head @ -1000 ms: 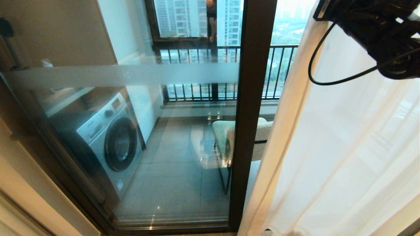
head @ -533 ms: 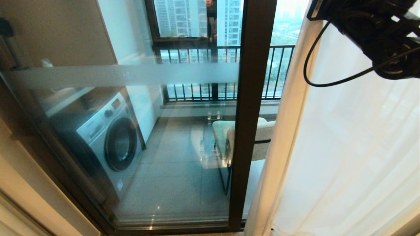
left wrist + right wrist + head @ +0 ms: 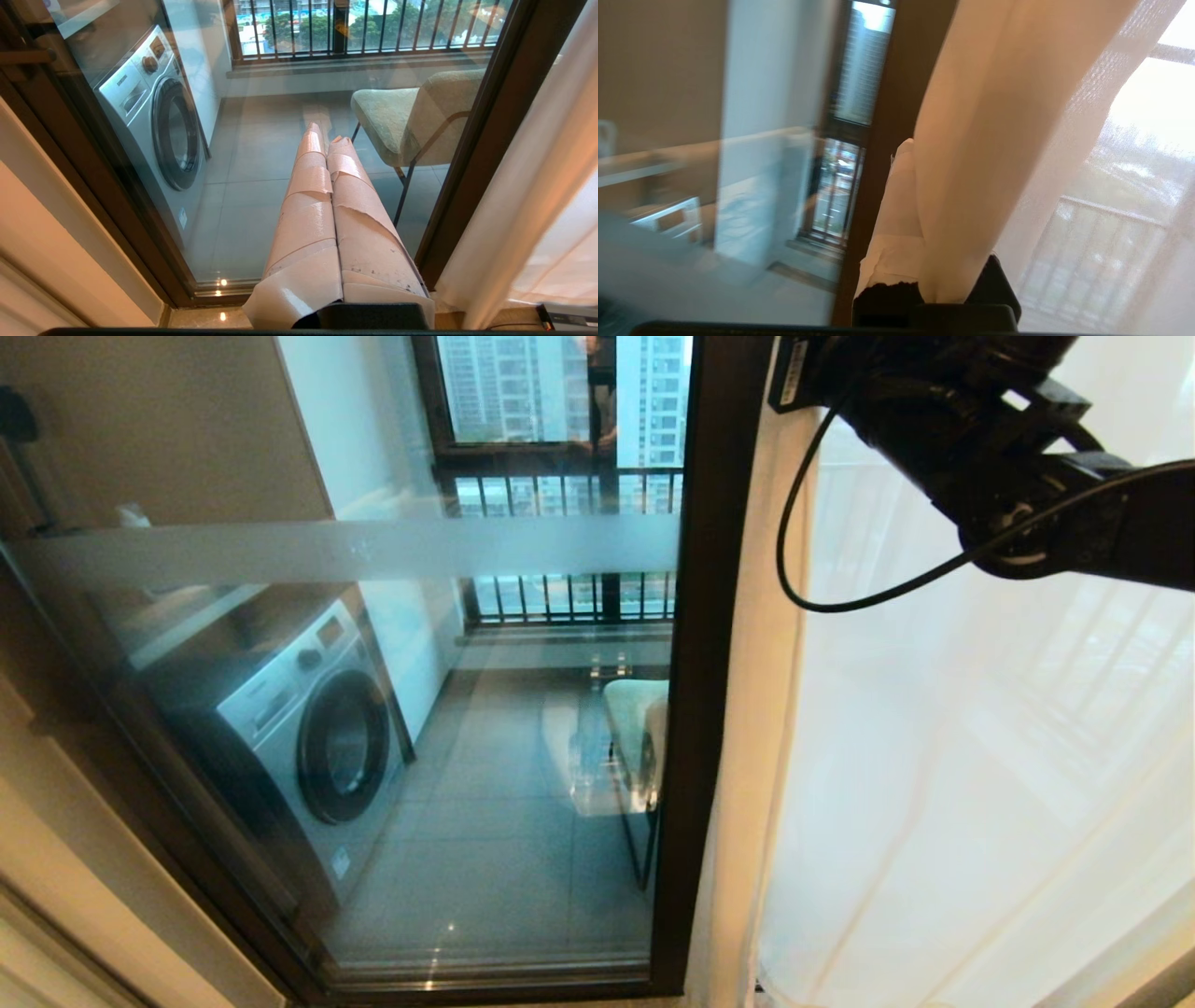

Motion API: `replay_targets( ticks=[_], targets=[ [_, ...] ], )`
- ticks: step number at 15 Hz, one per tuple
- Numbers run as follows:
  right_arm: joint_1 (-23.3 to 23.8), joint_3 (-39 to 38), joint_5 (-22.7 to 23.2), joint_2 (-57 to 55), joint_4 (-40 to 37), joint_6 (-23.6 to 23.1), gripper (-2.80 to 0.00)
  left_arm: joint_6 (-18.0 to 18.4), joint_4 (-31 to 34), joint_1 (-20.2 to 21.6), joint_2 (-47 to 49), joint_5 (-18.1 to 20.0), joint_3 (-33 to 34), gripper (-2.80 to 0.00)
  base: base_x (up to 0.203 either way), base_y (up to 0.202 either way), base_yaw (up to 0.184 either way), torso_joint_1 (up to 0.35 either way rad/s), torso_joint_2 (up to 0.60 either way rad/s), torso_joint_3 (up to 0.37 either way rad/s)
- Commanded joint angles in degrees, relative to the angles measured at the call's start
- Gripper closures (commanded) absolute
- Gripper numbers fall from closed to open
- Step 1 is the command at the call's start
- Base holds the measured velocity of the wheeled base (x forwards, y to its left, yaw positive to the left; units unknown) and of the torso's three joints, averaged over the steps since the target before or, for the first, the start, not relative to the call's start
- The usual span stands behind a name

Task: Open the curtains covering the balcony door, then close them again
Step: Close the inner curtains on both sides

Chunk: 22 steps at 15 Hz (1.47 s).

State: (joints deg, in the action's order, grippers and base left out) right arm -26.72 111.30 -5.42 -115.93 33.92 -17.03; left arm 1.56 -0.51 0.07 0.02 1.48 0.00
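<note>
Tape-wrapped and pale pink, my left gripper [image 3: 327,140] hangs low before the balcony door [image 3: 719,663], its jaws pressed flat together with nothing between them; it is parked near the sill, short of the glass, and I see open floor on either side of it in the left wrist view.

Higher up on my right, the right arm [image 3: 1008,457] reaches across the top corner of the head view, a black cable [image 3: 794,560] looping down from it in front of the fabric; its right gripper [image 3: 920,200] is out of the head view, but the wrist view shows its jaws closed on the leading fold of the curtains [image 3: 980,756], the cream edge running up between the wrapped fingers [image 3: 896,219].

That curtain edge now lies right along the dark upright frame [image 3: 695,803] of the door, overlapping its right side from top to floor; everything right of the frame is veiled by sheer white, through which only pale railing shapes show.

Left of the frame the pane is bare, crossed by a frosted band [image 3: 355,549]; beyond the glass stand a washing machine [image 3: 308,728] against the left wall and a padded chair [image 3: 635,728] just beside the frame, with clear tiled floor between them; farthest off, the black railing [image 3: 560,485] and tower blocks.
</note>
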Motion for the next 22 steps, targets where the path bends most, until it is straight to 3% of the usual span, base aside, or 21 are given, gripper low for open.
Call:
replay_targets(
  ticks=[1,7,13,22],
  targets=[
    [-2.83,0.77,-0.02,-3.09,0.2,-1.37,0.0,0.02,-0.02,0.01,-0.02,0.02,0.0,0.0,0.0,0.0,0.0,0.0,0.0,0.0],
    [-8.81,0.85,-0.03,-6.94,0.9,-5.09,0.0,0.02,-0.02,0.01,-0.02,0.02,0.0,0.0,0.0,0.0,0.0,0.0,0.0,0.0],
    [-8.88,0.68,-3.93,-7.39,4.1,-4.78,0.0,0.02,-0.02,0.01,-0.02,0.02,0.0,0.0,0.0,0.0,0.0,0.0,0.0,0.0],
    [-8.59,0.76,-4.51,-7.56,8.86,-2.92,0.0,0.02,-0.02,0.01,-0.02,0.02,0.0,0.0,0.0,0.0,0.0,0.0,0.0,0.0]
  ],
)
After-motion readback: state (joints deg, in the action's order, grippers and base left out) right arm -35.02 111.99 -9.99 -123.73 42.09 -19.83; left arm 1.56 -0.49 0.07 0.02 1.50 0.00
